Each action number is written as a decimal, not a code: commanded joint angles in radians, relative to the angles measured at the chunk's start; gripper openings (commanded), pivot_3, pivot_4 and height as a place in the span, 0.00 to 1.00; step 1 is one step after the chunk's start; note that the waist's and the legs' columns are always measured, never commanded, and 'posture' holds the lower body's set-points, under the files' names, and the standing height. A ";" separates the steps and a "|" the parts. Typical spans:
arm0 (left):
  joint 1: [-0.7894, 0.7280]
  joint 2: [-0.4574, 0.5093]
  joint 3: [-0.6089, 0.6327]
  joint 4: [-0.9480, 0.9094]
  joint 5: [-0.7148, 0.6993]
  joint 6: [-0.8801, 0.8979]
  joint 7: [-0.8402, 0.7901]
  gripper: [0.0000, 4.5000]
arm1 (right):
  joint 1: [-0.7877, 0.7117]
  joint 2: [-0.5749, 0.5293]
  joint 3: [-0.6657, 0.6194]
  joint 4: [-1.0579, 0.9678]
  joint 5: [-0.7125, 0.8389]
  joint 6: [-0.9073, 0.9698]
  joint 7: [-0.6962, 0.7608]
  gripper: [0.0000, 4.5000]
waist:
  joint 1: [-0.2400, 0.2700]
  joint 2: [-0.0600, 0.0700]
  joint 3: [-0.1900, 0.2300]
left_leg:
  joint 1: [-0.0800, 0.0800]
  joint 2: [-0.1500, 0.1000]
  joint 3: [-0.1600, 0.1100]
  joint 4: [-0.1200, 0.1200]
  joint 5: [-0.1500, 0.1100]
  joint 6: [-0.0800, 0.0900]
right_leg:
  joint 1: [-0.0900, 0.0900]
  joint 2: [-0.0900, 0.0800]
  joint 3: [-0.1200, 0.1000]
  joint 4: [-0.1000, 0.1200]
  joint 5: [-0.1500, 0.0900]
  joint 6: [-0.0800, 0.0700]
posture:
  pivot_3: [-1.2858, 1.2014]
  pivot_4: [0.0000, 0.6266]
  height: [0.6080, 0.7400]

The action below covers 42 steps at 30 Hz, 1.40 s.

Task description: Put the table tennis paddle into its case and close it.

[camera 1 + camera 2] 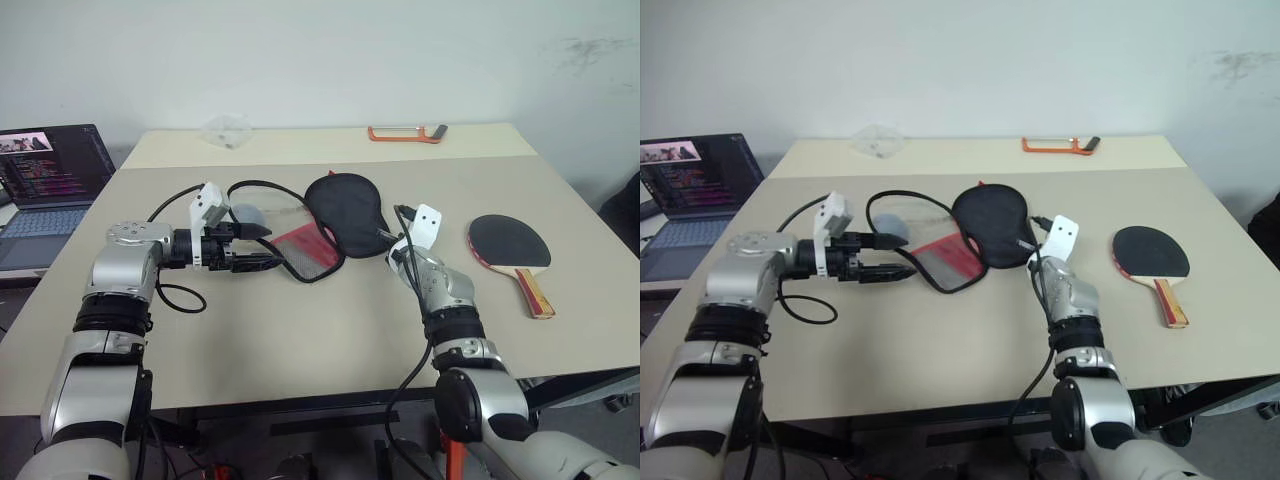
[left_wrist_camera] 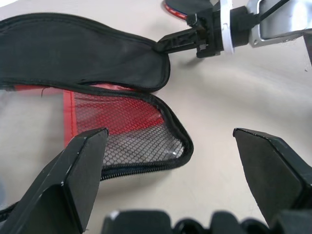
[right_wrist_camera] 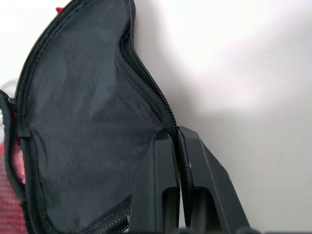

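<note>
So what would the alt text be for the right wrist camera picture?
The right gripper, two black fingers shut together, pinches the zipper edge of the case, whose black fabric flap lies open on the pale table.

You are looking at a pale beige tabletop with a seam running across its far part. In the middle of the frame the case lies open on it, its black half toward the back and its red mesh half spread to the lower left. To the right of centre, well apart from the case, the table tennis paddle lies flat, black face up, handle toward the lower right. At the upper right an orange tool rests; a clear plastic object sits at upper centre-left.
</note>
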State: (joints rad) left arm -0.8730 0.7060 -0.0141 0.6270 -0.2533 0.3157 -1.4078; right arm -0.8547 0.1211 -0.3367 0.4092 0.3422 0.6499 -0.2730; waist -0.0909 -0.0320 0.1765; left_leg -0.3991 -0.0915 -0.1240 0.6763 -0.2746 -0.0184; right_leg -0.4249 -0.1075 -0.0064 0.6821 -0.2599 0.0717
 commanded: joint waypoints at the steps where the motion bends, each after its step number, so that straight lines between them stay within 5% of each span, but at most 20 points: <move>1: -0.042 -0.005 -0.001 0.047 0.013 -0.053 -0.018 1.00 | 0.104 0.051 -0.022 -0.333 0.036 0.125 -0.129 0.00 | 0.007 0.001 0.000 | 0.000 0.000 0.000 0.000 0.000 0.000 | 0.000 0.000 0.000 0.000 0.000 0.000 | 0.52 0.24 1.00; 11: -0.121 -0.043 -0.017 0.219 0.052 -0.167 -0.054 1.00 | 0.224 0.112 -0.061 -0.638 0.111 0.257 -0.319 0.00 | 0.009 0.001 0.000 | 0.000 0.000 0.000 0.000 0.000 0.001 | 0.000 0.001 0.000 0.001 0.000 0.000 | 0.52 0.24 1.00; 26: -0.137 -0.054 -0.005 0.234 0.067 -0.180 -0.065 1.00 | 0.303 0.244 -0.092 -0.599 0.384 0.288 -0.505 0.00 | 0.008 0.001 0.000 | 0.000 0.000 0.001 0.000 0.000 0.001 | 0.001 0.000 0.000 0.001 0.000 0.000 | 0.52 0.24 1.00; 30: -0.136 -0.051 -0.002 0.229 0.065 -0.174 -0.060 1.00 | 0.317 0.209 -0.072 -0.613 0.452 0.271 -0.540 0.22 | 0.008 0.001 0.000 | 0.000 0.000 0.001 0.000 0.000 0.001 | 0.001 0.001 0.000 0.001 0.000 0.000 | 0.52 0.24 1.00; 37: -0.135 -0.044 0.003 0.218 0.059 -0.163 -0.061 1.00 | 0.332 0.065 -0.021 -0.721 0.556 0.383 -0.519 0.75 | 0.008 0.001 0.000 | 0.000 0.000 0.001 0.000 0.000 0.001 | 0.001 0.001 0.000 0.001 0.000 0.000 | 0.52 0.24 1.00; 40: -0.128 -0.041 0.012 0.193 0.043 -0.146 -0.071 1.00 | 0.341 -0.096 0.088 -0.787 0.559 0.485 -0.355 0.98 | 0.007 0.001 0.000 | 0.000 0.000 0.001 0.000 -0.002 0.004 | 0.001 0.001 0.000 0.001 0.000 0.000 | 0.52 0.24 1.00; 42: -0.119 -0.041 0.020 0.161 0.026 -0.126 -0.073 1.00 | 0.351 -0.175 0.133 -0.820 0.599 0.540 -0.237 1.00 | 0.008 0.001 0.000 | 0.000 0.000 0.001 0.000 -0.002 0.005 | 0.001 0.001 0.000 0.000 0.000 0.000 | 0.52 0.24 1.00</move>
State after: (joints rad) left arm -0.9847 0.6447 -0.0269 0.8391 -0.1996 0.1771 -1.4636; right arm -0.5016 -0.0328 -0.2303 -0.3482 0.9036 1.1548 -0.5946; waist -0.0832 -0.0310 0.1763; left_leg -0.3987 -0.0916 -0.1236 0.6764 -0.2767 -0.0132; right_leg -0.4231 -0.1065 -0.0072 0.6818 -0.2599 0.0720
